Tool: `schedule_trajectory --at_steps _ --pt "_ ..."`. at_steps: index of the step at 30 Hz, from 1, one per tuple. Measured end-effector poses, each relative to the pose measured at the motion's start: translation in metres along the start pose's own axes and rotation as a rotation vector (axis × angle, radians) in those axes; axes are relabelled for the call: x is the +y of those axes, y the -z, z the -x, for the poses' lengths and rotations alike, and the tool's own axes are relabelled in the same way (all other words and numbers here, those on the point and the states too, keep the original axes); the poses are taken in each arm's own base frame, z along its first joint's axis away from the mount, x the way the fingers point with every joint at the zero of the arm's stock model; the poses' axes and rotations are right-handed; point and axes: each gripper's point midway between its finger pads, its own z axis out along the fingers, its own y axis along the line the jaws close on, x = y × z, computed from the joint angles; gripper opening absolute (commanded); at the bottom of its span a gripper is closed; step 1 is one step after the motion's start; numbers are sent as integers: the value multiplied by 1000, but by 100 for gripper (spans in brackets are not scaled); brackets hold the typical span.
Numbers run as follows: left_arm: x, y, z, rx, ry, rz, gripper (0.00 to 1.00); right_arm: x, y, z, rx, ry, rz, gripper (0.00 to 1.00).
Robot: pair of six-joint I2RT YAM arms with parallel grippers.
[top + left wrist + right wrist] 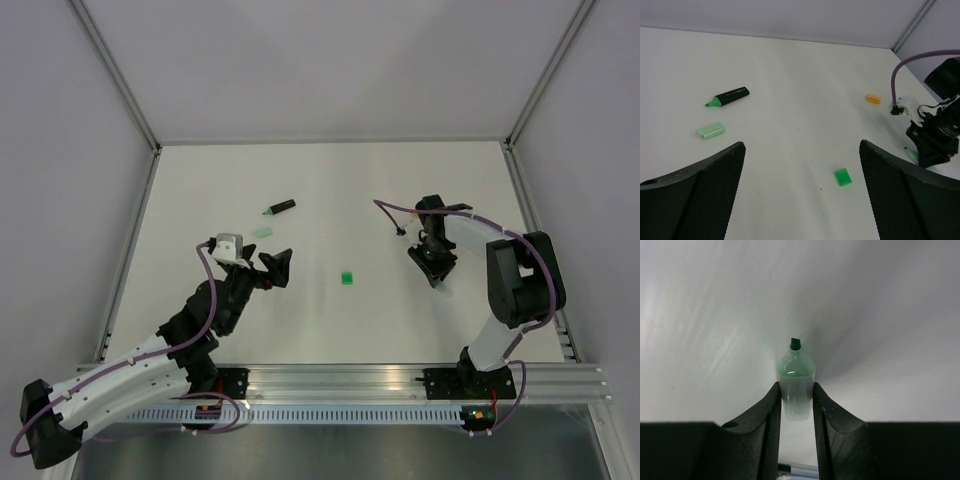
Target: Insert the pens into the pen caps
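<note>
Pale pen pinched between right gripper jaws, tip forward, low over right side of table. Best to keep firm, straight hold before bringing to green cap. Left gripper spread wide, empty. Orange piece visible in left wrist view and, partly hidden, in top view

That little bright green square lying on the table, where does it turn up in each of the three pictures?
Top view: the bright green cap lies near the table's middle, between the two arms.
Left wrist view: the cap sits low and right of centre, between the left gripper's open fingers.
Right wrist view: not in it; only a pale marker shows between the fingers.
Shared landmark: the black marker, in the top and left wrist views.
</note>
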Motion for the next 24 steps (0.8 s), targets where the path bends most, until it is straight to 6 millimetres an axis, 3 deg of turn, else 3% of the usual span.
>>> schedule_trajectory --at_steps 5,11,19,24 --pt "-4 -4 -6 15 -8 -9 100 13 -2 60 -79 -12 5 0" --pt "-13 -13 -37 111 -58 -50 98 42 0 123 -94 -94 -7 0" --pt "-22 -14 -52 165 -76 -97 98 43 5 132 -140 -353 -76 0" --pt "-34 -15 -57 195 -77 -152 97 54 36 144 -282 -446 -61 0"
